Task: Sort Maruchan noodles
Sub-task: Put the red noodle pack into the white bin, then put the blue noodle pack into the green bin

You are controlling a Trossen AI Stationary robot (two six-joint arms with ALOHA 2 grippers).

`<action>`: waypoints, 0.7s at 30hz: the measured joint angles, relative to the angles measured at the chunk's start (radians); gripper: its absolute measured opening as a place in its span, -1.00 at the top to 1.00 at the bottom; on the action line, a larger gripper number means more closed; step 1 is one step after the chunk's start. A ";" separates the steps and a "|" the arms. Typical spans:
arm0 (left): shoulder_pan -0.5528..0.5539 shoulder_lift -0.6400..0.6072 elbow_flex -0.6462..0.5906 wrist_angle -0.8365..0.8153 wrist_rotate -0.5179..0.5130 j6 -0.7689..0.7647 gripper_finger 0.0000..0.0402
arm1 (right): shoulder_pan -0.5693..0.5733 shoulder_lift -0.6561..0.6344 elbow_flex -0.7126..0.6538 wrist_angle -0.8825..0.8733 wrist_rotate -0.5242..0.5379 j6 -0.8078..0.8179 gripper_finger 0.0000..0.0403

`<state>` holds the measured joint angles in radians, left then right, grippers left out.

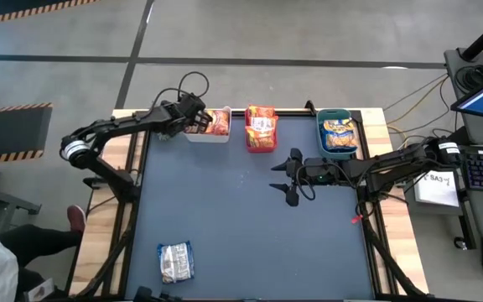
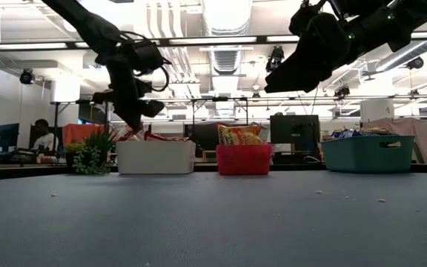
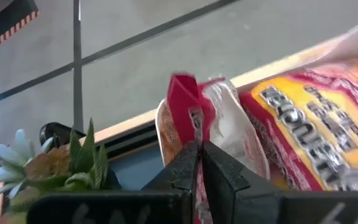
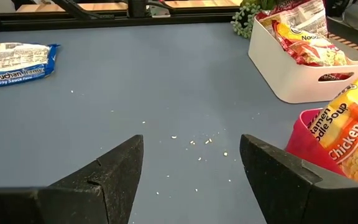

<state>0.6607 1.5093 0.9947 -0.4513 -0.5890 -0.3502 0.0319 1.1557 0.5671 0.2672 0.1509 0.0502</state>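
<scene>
My left gripper (image 1: 197, 122) hangs over the white bin (image 1: 210, 134) at the table's far edge and is shut on a red-and-white noodle packet (image 3: 219, 118). More red-and-yellow packets (image 3: 316, 137) lie in that bin. Orange packets (image 1: 261, 127) stand in the pink bin (image 2: 244, 159), and blue-yellow ones (image 1: 340, 134) lie in the teal bin (image 2: 368, 153). A silvery packet with blue ends (image 1: 175, 261) lies flat near the table's near edge, also visible as the silvery packet (image 4: 16, 62) in the right wrist view. My right gripper (image 1: 292, 178) is open above the bare middle of the table. My left gripper pinches the packet's red crimped end (image 3: 186, 102) between its two fingertips (image 3: 182, 168). In the low view the fingers (image 2: 134, 124) point down from above into the white bin. The packet stands on edge among the others; whether it rests on them I cannot tell.
A small green plant (image 2: 91, 157) stands just left of the white bin. Crumbs (image 4: 201, 143) dot the dark mat between the bins and my right gripper. The three bins line the far edge; the wide middle of the mat holds only the crumbs.
</scene>
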 joint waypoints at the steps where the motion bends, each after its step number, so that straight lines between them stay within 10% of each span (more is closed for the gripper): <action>1: -0.006 -0.009 0.006 -0.024 0.001 -0.001 0.97 | 0.000 0.000 0.000 0.000 0.000 0.000 -0.27; 10: -0.154 -0.132 0.092 -0.251 0.018 -0.036 0.97 | 0.000 0.000 0.000 0.000 0.000 0.001 -0.27; 21: -0.626 -0.220 0.079 -0.281 0.198 -0.026 0.97 | 0.000 0.000 0.000 0.000 0.000 0.003 -0.25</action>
<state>0.0343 1.2889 1.0733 -0.7324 -0.3906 -0.3762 0.0319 1.1557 0.5667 0.2676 0.1513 0.0536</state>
